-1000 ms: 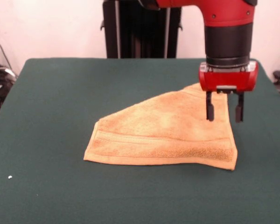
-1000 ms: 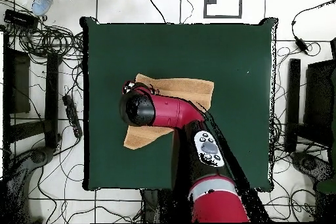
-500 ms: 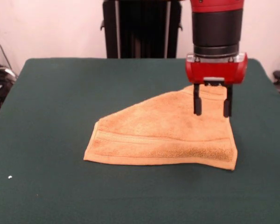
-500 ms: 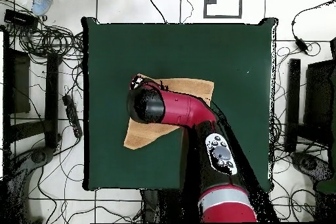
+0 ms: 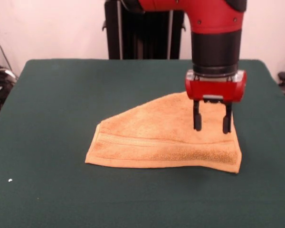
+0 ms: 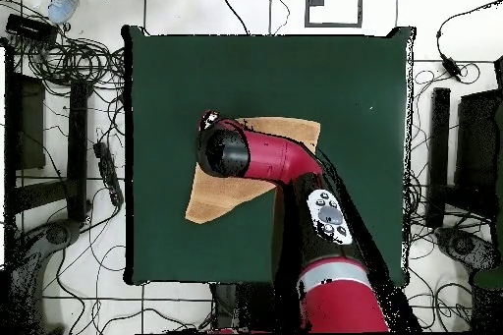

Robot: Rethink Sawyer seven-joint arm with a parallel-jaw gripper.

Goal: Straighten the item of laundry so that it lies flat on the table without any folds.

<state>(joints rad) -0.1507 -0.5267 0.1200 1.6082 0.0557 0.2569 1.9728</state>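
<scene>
The table (image 5: 47, 95) is covered with a dark green cloth and fills most of the front view. The red and black arm (image 6: 285, 169) comes down over its right part. The towel (image 5: 152, 137) lies near the middle of the table, folded to a rough triangle (one ribbed band runs along its front edge), so it is not flat. The gripper (image 5: 212, 122) hangs over the right part of the towel with its jaws apart, and nothing is between them. From overhead the arm hides much of the towel (image 6: 211, 198).
</scene>
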